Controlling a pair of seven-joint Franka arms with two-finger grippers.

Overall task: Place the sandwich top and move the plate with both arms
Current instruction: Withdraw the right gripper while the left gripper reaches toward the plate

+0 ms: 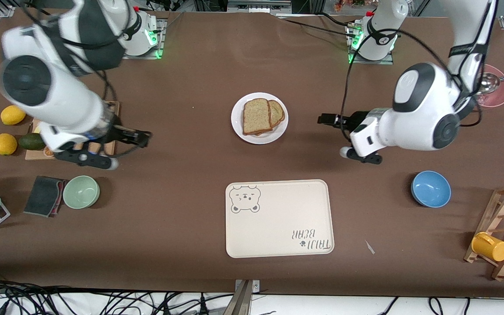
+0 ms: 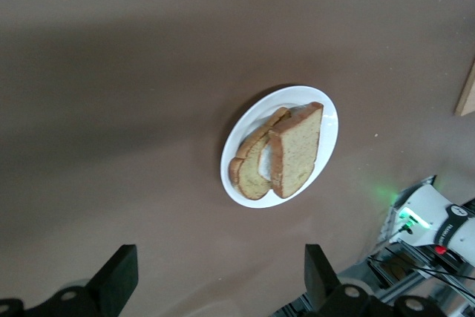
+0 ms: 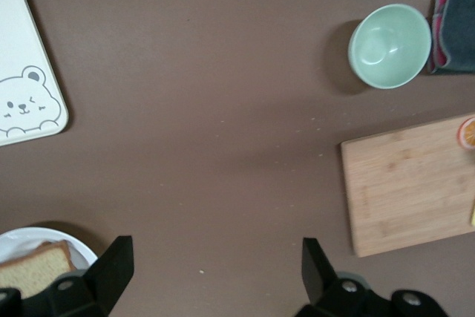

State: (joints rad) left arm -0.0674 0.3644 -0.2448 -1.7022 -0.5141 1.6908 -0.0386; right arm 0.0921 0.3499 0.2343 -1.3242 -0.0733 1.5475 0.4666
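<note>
Plate (image 1: 259, 118), white, glossy, mid-worktop between both hands: likely stiff, slippery and breakable, best pinched at opposite rim edges. Sandwich top (image 1: 256, 116) already lies on it, probably light, soft and liable to slide. Left hand (image 1: 327, 119) and right hand (image 1: 145, 139) hover flanking the plate, fingers spread wide, holding nothing.

We note the plate (image 1: 259, 131), between the two claws, is glossy white, ceramic-looking, catching glare. The sandwich top (image 1: 256, 116) on it looks porous and matt, speckled crumb with a darker crust. The tablecloth (image 1: 182, 65) under both claws is matt brown, faintly textured. The tray (image 1: 278, 223) reads as smooth, matt cream plastic. Under the right gripper (image 1: 146, 139), the cutting board (image 3: 408, 183) shows pale wood grain. The green bowl (image 3: 390, 46) near it has a soft satin sheen.
</note>
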